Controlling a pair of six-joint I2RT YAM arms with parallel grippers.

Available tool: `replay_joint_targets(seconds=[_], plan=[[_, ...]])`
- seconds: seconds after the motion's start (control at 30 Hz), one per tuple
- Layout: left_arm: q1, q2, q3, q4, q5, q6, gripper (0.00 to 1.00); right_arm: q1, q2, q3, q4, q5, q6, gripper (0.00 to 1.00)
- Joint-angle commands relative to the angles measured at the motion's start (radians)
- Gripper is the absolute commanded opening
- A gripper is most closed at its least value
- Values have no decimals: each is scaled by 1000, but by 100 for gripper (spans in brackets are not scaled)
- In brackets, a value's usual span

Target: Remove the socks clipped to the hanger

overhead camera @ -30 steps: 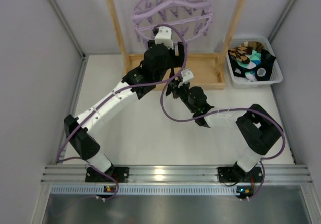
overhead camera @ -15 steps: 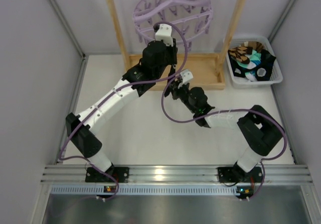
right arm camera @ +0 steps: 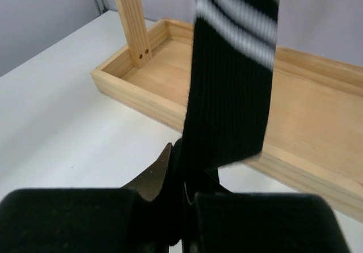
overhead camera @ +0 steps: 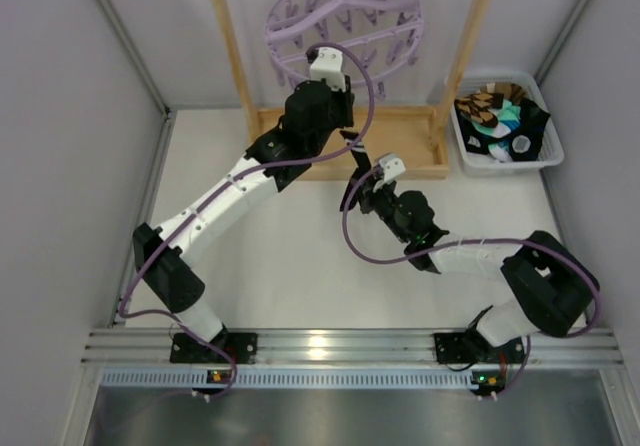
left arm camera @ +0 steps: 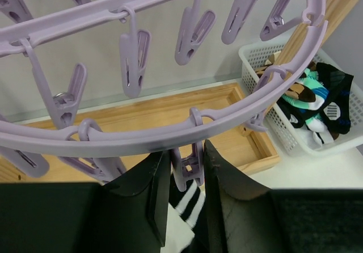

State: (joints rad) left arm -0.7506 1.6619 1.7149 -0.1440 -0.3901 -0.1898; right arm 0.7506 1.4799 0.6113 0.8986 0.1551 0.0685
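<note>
The lilac hanger [overhead camera: 345, 26] hangs in the wooden frame, and its ring [left arm camera: 170, 134] crosses the left wrist view. My left gripper [left arm camera: 186, 161] is shut on one clip peg [left arm camera: 191, 168] at the ring's near rim, its fingers pressing the peg from both sides. Just under that peg shows the white-striped cuff of a black sock [left arm camera: 190, 199]. I cannot tell whether the peg still bites it. My right gripper [right arm camera: 181, 156] is shut on this sock [right arm camera: 232, 94] lower down. From above, the sock [overhead camera: 356, 158] runs as a dark strip down to the right gripper [overhead camera: 360, 188].
A white basket [overhead camera: 548, 151] at the right holds several removed socks [overhead camera: 500, 116]. The wooden stand's tray [overhead camera: 410, 136] lies under the hanger, with upright posts [overhead camera: 232, 56] on either side. Many other pegs [left arm camera: 133, 60] hang bare. Grey walls close in left and right.
My left gripper has closed onto the peg. My right gripper has moved nearer and to the right, drawing the sock with it.
</note>
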Motion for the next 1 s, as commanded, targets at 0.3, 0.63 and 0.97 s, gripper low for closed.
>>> replay_joint_targets(seconds=[0.3, 0.63, 0.97], plan=[[16, -91, -95, 67, 51, -54, 51, -42, -271, -39, -222, 87, 105, 0], [11, -327, -348, 61, 109, -100, 98, -284, -434, 194, -886, 52, 189, 0], [11, -662, -736, -109, -10, -217, 98, -649, -241, 585, -1193, 155, 131, 0]])
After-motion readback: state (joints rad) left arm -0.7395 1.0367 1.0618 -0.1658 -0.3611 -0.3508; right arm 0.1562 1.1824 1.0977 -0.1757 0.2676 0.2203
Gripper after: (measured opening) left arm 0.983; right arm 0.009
